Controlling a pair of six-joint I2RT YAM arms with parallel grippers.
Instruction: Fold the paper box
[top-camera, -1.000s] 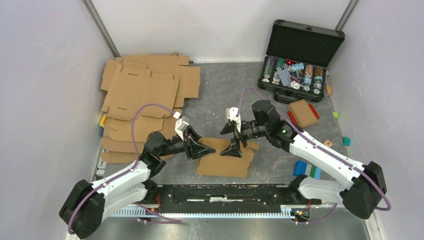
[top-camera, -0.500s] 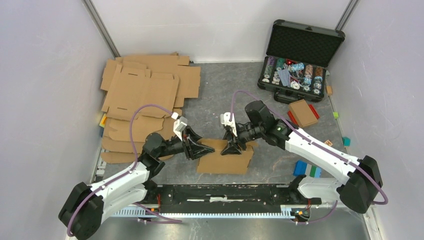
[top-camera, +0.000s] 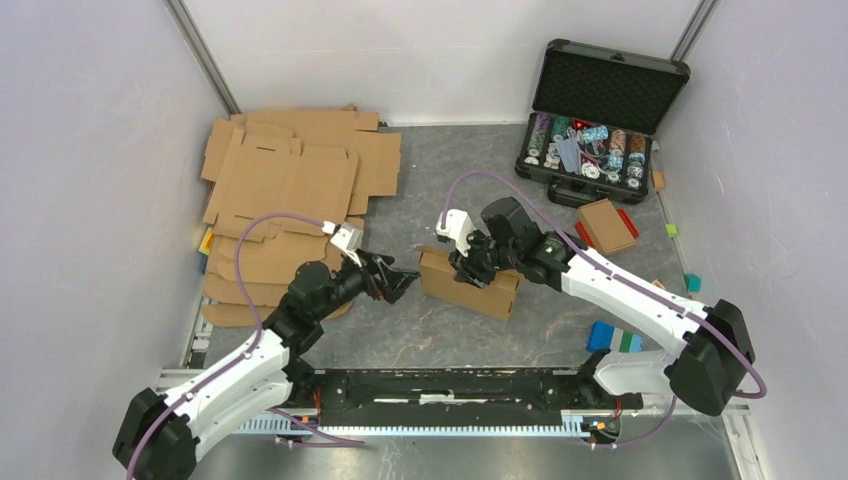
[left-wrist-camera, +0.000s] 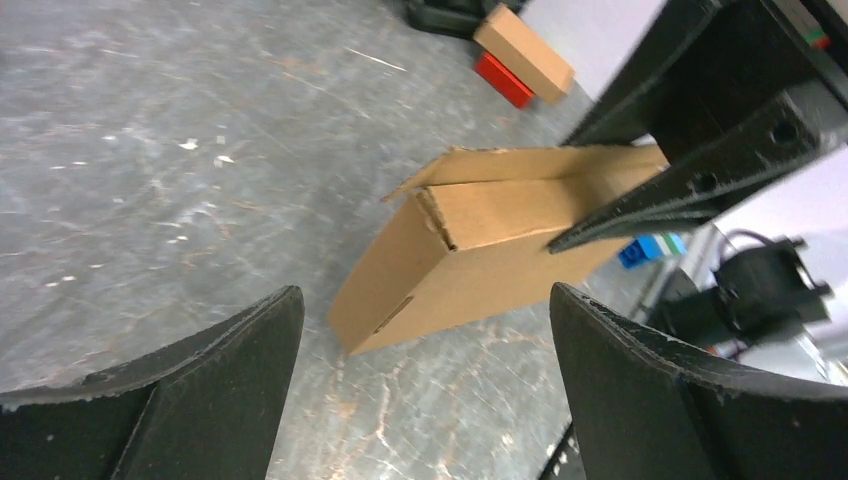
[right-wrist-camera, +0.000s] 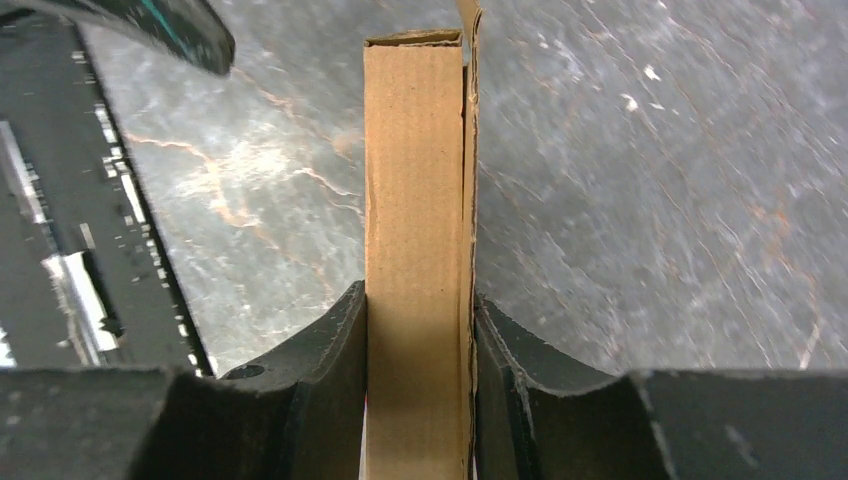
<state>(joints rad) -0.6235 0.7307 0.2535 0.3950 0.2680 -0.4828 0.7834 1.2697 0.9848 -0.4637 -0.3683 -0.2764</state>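
Far-left back of the table: flat cardboard blanks (top-camera: 290, 180) lie in an overlapping pile, well apart from both grippers.
Left gripper (top-camera: 400, 283): well above the grey table (top-camera: 430, 190), jaws spread wide with nothing between them, pointed at the box's left end; near it, not touching.
Paper box (top-camera: 470, 285): mid-table between the two grippers, folded into a narrow slab, upright with a long edge down and held up off the table; one thin flap stands loose along its side.
Right gripper (top-camera: 470, 268): reaches down from above, fingers clenched on the paper box, one against each broad face.
Back right: black case (top-camera: 600, 110) with lid up and chips inside; small brown box (top-camera: 607, 225) just in front of it.
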